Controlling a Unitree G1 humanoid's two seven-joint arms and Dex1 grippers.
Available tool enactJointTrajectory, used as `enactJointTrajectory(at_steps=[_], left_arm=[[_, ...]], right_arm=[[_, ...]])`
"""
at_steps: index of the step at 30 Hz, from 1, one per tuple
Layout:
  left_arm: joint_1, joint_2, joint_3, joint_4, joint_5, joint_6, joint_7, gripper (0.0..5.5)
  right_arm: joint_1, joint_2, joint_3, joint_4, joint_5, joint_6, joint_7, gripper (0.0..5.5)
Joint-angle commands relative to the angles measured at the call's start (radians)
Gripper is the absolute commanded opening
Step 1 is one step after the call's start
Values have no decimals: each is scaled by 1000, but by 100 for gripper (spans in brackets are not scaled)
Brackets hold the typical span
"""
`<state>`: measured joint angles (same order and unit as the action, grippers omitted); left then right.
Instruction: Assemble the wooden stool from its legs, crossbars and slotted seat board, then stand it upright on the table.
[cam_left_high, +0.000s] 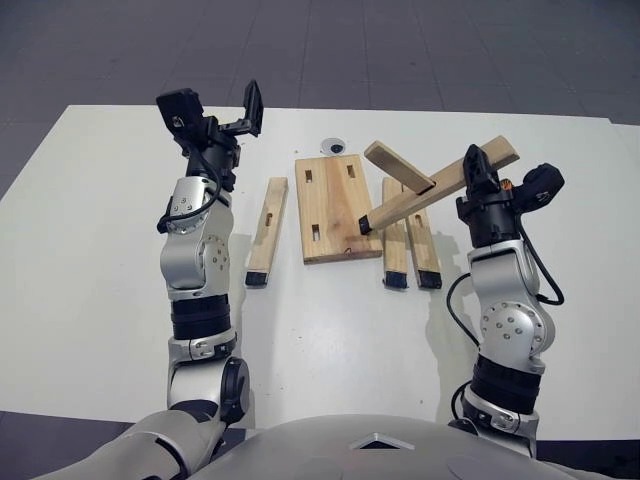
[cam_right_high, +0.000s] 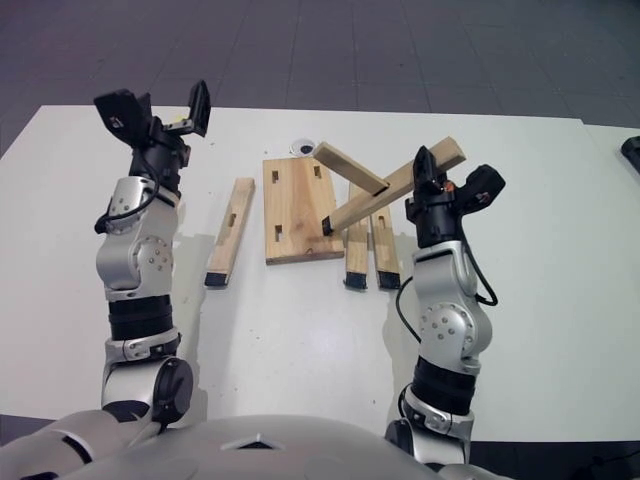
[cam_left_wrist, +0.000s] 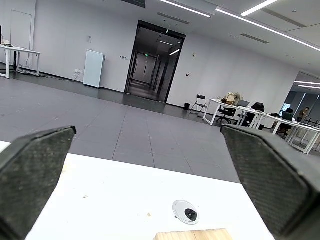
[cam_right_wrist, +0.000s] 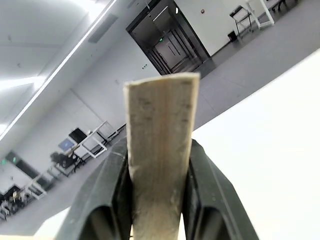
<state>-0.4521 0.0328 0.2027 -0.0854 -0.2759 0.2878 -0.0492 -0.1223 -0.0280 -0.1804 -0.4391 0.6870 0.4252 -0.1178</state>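
Currently: right gripper (cam_left_high: 476, 172) clamps leg (cam_left_high: 420, 195), end over board (cam_left_high: 325, 215); left gripper (cam_left_high: 217, 108) wide, empty. Risk: unbraced board may slide, leg jamming askew.

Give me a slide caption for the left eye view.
Right end effector holds a leg-and-crossbar piece tilted over the seat board; left end effector open, raised.

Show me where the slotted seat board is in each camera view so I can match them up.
Left eye view: seat board flat on the table, centre, between the arms.
Right eye view: same spot, slightly left of centre.
Left wrist view: a sliver of its far edge, just nearer than the grommet.
Right wrist view: not in it.
Shared landmark: the round grommet in the table, just beyond the board.
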Motion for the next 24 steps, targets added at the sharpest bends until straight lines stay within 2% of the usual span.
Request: enactJointTrajectory(at_steps=[1, 10, 15, 21, 24], left_arm=[[-3, -1, -20, -21, 10, 2, 16, 540], [-29, -5, -33, -73, -2, 31, 46, 540], [-46, -11, -37, -107, -10, 53, 62, 540], [-47, -13, -58, -135, -5, 74, 65, 540], [-43, -14, -62, -134, -5, 82, 65, 540]], right_arm=[[19, -52, 92, 5, -147, 54, -21, 102], [5, -111, 221, -26, -301, 153, -20, 102], [57, -155, 287, -17, -345, 211, 23, 102], [111, -178, 281, 44, -322, 286, 75, 102], [112, -177, 280, 51, -334, 233, 99, 102]])
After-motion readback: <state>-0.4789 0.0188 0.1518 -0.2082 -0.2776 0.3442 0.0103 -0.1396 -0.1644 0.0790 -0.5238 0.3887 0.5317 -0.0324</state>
